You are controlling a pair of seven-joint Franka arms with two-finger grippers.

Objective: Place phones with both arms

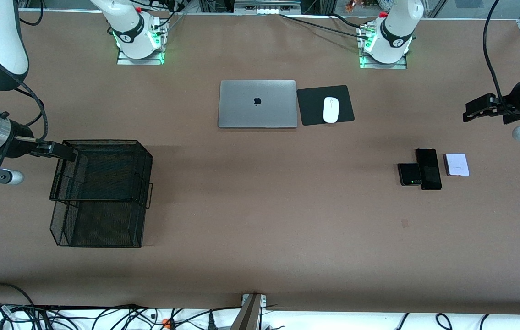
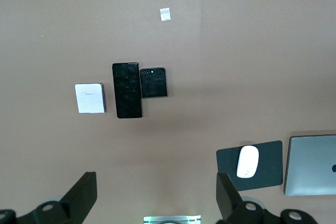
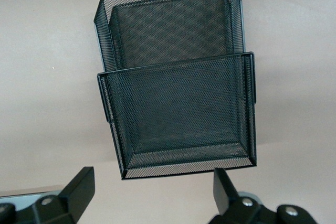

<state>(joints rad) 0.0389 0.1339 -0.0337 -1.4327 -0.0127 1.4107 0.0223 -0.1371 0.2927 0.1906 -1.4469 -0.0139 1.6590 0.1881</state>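
Note:
Three phones lie side by side toward the left arm's end of the table: a long black slab [image 1: 428, 168] in the middle, a small near-square black one [image 1: 409, 174] touching it, and a pale lavender-white one [image 1: 457, 164] a little apart. The left wrist view shows the slab [image 2: 127, 90], the small black phone [image 2: 153, 83] and the pale phone [image 2: 90, 98]. My left gripper [image 1: 468, 112] [image 2: 156, 195] hangs open and empty over bare table, apart from the phones. Over the edge of the black mesh tray [image 1: 104, 174] [image 3: 178, 103], my right gripper [image 1: 69, 153] [image 3: 152, 192] is open and empty.
A shut silver laptop [image 1: 257, 104] lies at mid-table near the bases, with a white mouse [image 1: 331, 110] on a black pad [image 1: 325, 105] beside it. The two-tier mesh tray stands toward the right arm's end. Cables run along the table's front edge.

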